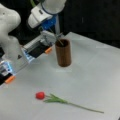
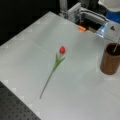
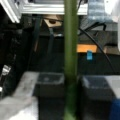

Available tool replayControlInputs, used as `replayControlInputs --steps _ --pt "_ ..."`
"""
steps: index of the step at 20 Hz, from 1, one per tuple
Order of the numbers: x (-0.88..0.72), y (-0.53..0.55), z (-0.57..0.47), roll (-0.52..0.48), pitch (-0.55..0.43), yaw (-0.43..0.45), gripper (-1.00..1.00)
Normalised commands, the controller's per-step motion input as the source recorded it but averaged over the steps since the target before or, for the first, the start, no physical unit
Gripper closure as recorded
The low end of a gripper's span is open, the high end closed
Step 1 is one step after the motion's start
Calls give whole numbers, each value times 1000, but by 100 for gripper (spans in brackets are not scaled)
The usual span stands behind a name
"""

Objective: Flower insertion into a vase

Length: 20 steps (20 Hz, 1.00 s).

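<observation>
Nearest the lens in the wrist view, a green stem (image 3: 70, 57) runs straight from twelve o'clock to six o'clock, and the two dark pads (image 3: 48, 83) of the pincer (image 3: 70, 83) press against it from either side (clenched on the stem, so far as this view shows).

In a front view a second flower, a red tulip (image 1: 58, 99), lies flat on the white surface (image 1: 95, 75) at about six o'clock, its red head toward nine o'clock and its bare stem end toward four o'clock. It is well apart from the arm and nothing touches it. Another front view shows the same tulip (image 2: 55, 65) near the centre, head up toward twelve o'clock.

Farther back stands the vase (image 1: 63, 53), upright on the surface just above centre in a front view, and at three o'clock (image 2: 110, 60) in a front view. A thin stem (image 1: 59, 39) slants into its round mouth from eleven o'clock; in a front view (image 2: 116, 47) it enters from above.

Beyond, the white arm (image 1: 45, 11) hangs over the vase from twelve o'clock, and a metal frame with orange tabs (image 1: 37, 48) sits at the surface's far edge.
</observation>
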Motion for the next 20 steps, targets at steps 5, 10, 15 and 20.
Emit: replayControlInputs --steps 5,10,15,20 --pt "298 -28 44 18 383 87 100" --pt "309 0 92 33 369 57 100" --pt "313 22 21 -3 205 8 100" --pt "395 34 -191 -51 86 22 100"
